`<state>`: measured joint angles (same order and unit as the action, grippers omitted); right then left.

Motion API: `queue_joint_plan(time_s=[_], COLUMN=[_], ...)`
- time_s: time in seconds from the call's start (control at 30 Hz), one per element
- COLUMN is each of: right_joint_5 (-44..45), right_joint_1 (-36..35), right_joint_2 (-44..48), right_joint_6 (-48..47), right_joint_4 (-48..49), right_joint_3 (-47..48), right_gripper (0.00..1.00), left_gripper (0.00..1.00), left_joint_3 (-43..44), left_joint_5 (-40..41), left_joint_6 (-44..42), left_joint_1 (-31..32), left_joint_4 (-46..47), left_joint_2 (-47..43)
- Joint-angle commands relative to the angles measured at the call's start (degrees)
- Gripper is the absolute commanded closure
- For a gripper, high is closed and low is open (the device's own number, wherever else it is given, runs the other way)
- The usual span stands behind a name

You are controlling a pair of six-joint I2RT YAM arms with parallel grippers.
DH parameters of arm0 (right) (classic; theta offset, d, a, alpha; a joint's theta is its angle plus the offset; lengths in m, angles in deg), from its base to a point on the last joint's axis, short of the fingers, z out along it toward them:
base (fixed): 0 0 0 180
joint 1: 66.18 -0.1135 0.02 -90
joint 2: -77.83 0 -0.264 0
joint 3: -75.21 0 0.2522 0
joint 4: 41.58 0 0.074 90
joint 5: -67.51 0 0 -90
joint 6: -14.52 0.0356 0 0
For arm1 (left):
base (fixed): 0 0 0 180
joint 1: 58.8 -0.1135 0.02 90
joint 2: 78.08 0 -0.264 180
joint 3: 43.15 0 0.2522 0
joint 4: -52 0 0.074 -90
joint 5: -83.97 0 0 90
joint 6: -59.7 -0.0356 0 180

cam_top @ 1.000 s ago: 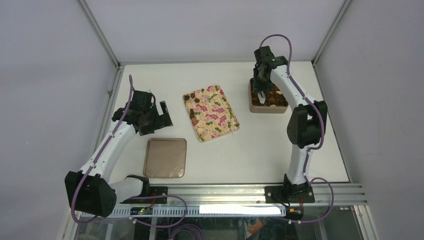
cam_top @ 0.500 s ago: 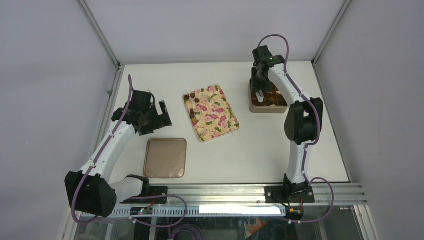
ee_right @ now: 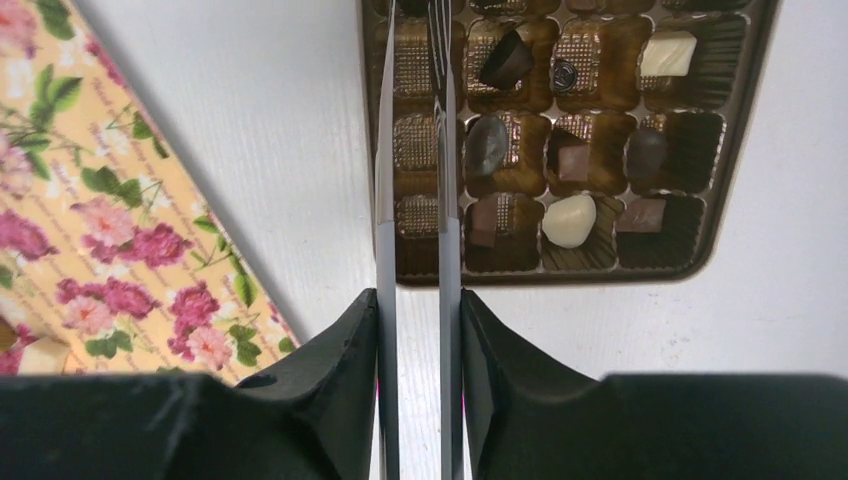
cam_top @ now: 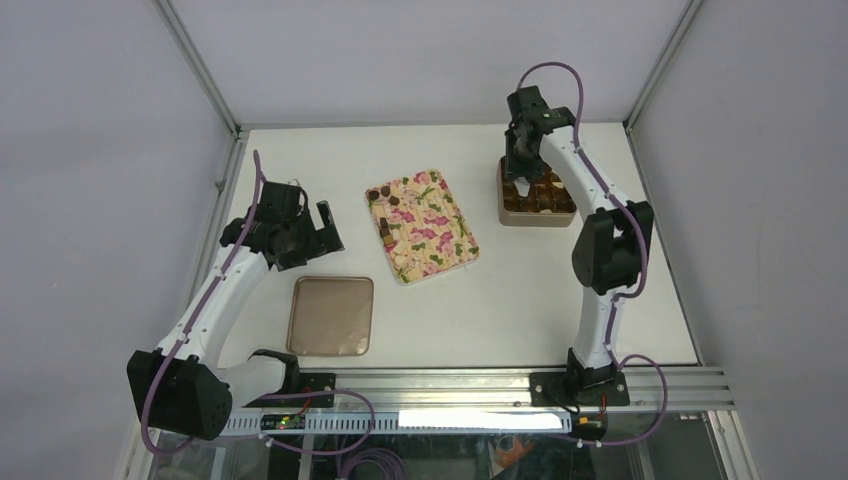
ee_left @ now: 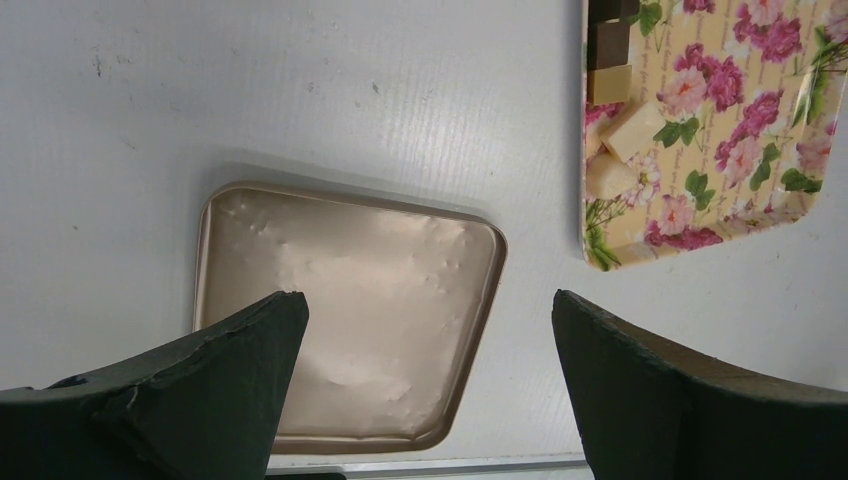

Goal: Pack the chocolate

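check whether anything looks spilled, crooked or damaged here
Nothing is spilled. One dark chocolate in the box looks tipped in its cup, the lid shows shallow dents, and the floral tray lies turned at an angle to the table edges.

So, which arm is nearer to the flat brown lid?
Left. The left arm's fingers hang open just beyond the far edge of the lid; the right arm's fingers are across the table, over the chocolate box.

Left pincer wide; right pincer narrow (holding tweezers).
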<state>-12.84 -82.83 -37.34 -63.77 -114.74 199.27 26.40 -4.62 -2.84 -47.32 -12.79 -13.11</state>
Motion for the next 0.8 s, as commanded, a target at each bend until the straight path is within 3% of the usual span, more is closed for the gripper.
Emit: queue_joint_plan(time_s=[0.0,0.2,0.37,0.77], right_joint_5=[1.43,-3.87,-4.54,-6.59], right_joint_1=[-4.82,-15.71,-26.59,-35.12], right_joint_2=[12.38,20.51,21.27,16.67], right_joint_6=[-0.37,1.00,1.05,7.74], right_joint_4=[-0.06,3.11,4.16,4.89], right_joint_3=[0.53,-9.78,-15.06,-17.89], right_gripper=[0.69,0.69,0.66,0.64], left_gripper=[0.01,0.01,0.01,0.01], left_joint_3=[1.87,1.44,0.53,-0.79], left_joint_5=[0.08,-0.35,-0.26,-0.47], left_joint_6=[-0.38,0.65,0.83,1.27], left_joint_1=[-0.68,-0.68,-0.73,-0.76], left_joint_4=[1.54,1.89,1.98,1.54], left_joint_2=[-1.64,-1.49,-3.21,-5.62])
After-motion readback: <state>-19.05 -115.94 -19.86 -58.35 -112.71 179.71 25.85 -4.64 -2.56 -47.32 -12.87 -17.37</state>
